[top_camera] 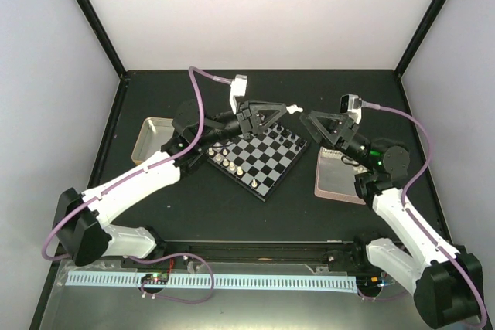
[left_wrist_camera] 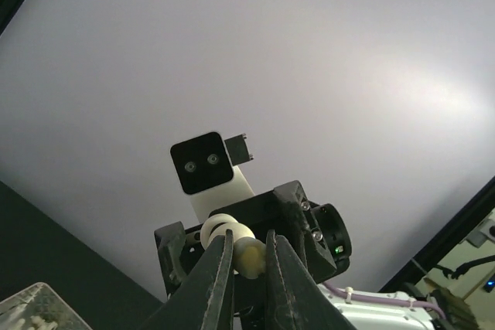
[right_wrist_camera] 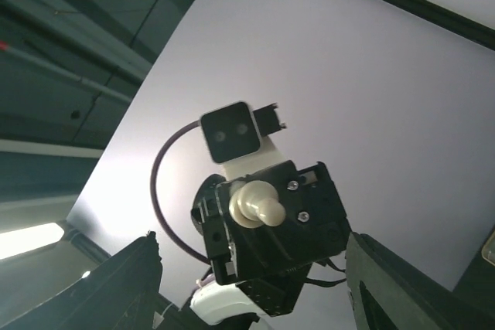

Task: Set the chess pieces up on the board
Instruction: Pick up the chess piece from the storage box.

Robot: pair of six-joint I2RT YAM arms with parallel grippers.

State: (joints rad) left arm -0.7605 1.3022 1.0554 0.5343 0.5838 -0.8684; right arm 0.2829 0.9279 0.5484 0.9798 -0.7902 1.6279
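The board [top_camera: 263, 161] lies tilted at the table's middle, with several cream-white chess pieces [top_camera: 229, 162] along its left edge. My left gripper [top_camera: 288, 109] is held above the board's far corner, shut on a cream-white pawn [left_wrist_camera: 251, 256]. The pawn sticks out sideways toward the right gripper and also shows in the right wrist view [right_wrist_camera: 256, 205]. My right gripper [top_camera: 311, 119] faces it, open wide and empty, and its fingers [right_wrist_camera: 128, 284] stand on either side of the left gripper [right_wrist_camera: 267, 226]. The two gripper tips are close together but apart.
A pink tray [top_camera: 341, 179] lies right of the board under the right arm. A yellow-rimmed tin [top_camera: 153, 137] lies left of the board behind the left arm. A container corner with white pieces [left_wrist_camera: 31, 311] shows in the left wrist view. Black frame posts and pale walls enclose the table.
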